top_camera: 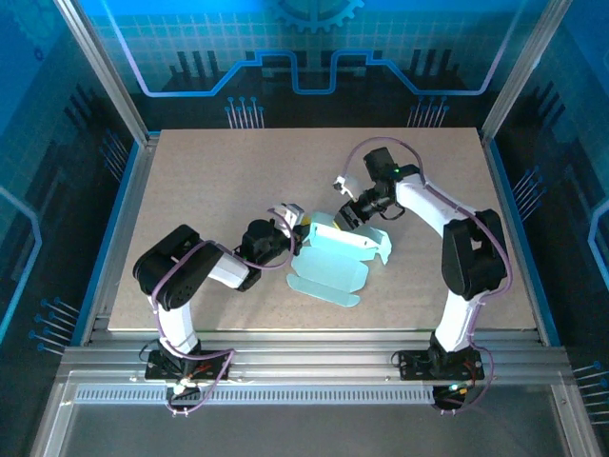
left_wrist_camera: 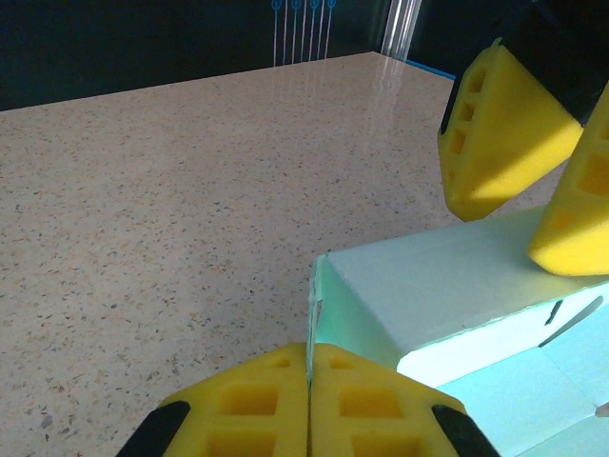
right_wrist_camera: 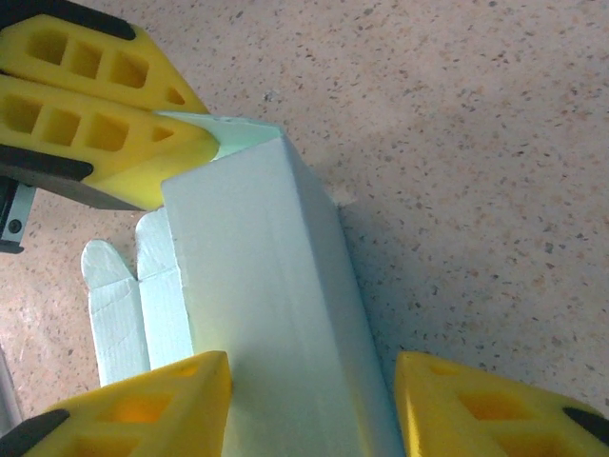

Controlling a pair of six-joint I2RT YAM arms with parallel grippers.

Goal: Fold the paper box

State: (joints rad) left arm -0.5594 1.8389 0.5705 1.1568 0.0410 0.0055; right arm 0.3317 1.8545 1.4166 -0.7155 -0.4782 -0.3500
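While left claw [left_wrist_camera: 309, 350] clamps paper box [left_wrist_camera: 447, 276] edge, right claw [right_wrist_camera: 312, 367] straddles box, jaws apart.

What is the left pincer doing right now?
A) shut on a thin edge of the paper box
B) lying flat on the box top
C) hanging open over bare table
A: the left pincer is closed, with the paper box edge pinched between its fingers.

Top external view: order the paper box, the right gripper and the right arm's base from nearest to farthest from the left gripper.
1. The paper box: in the middle, its edge pinched in the left gripper's fingers.
2. The right gripper: just beyond, over the box's far side.
3. The right arm's base: at the view's bottom right.
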